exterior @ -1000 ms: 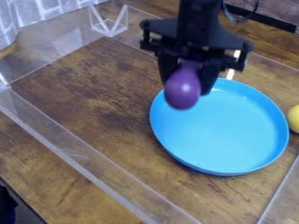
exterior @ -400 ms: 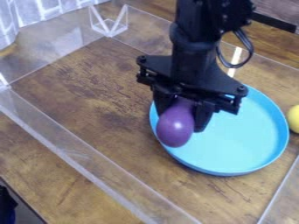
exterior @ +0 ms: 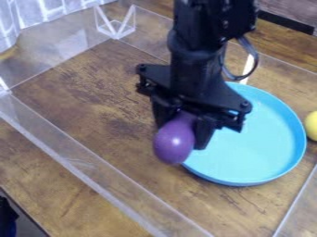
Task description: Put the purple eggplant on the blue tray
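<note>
My black gripper (exterior: 181, 131) points steeply down and is shut on the purple eggplant (exterior: 172, 143), a small glossy egg-shaped toy. The eggplant hangs over the near-left rim of the blue tray (exterior: 266, 139), a large round light-blue plate on the wooden table. Part of the eggplant's top is hidden between the black fingers (exterior: 202, 135). The arm covers the tray's left part.
A yellow round fruit (exterior: 310, 125) lies just beyond the tray's right rim. Clear plastic walls (exterior: 74, 157) run along the near-left side and the back of the wooden table. A clear plastic piece (exterior: 115, 20) stands at the back.
The gripper with the eggplant has moved toward the camera and lower, from above the tray's far-left part to its near-left rim. The tray and the yellow fruit have stayed put.
</note>
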`<state>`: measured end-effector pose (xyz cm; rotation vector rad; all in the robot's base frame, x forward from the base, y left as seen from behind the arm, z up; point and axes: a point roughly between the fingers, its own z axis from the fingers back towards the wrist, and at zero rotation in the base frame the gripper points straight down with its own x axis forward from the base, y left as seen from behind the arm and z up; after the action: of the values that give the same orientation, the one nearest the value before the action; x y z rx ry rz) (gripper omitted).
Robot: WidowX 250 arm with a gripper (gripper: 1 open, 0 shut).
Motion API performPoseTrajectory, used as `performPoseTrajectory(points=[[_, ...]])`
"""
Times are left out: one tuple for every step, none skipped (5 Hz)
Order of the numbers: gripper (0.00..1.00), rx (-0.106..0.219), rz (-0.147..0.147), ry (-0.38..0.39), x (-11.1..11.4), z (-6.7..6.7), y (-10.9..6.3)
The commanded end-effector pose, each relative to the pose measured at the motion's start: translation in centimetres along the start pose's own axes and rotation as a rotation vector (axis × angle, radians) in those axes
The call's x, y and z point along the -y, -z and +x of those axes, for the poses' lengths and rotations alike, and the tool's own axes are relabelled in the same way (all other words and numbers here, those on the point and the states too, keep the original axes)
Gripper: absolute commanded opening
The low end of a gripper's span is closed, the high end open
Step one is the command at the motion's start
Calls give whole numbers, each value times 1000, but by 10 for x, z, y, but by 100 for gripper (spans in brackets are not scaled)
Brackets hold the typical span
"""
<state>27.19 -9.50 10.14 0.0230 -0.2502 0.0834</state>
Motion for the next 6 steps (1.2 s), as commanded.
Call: performPoseTrajectory(points=[[0, 60, -2, -75, -20, 7, -18], [0, 71, 1, -86, -60, 18, -25], [0, 75, 2, -56, -95, 25, -30], [0, 76, -2, -43, -90, 29, -36], [0, 77, 1, -31, -86, 30, -47], [0, 88, -13, 6, -71, 31, -46]])
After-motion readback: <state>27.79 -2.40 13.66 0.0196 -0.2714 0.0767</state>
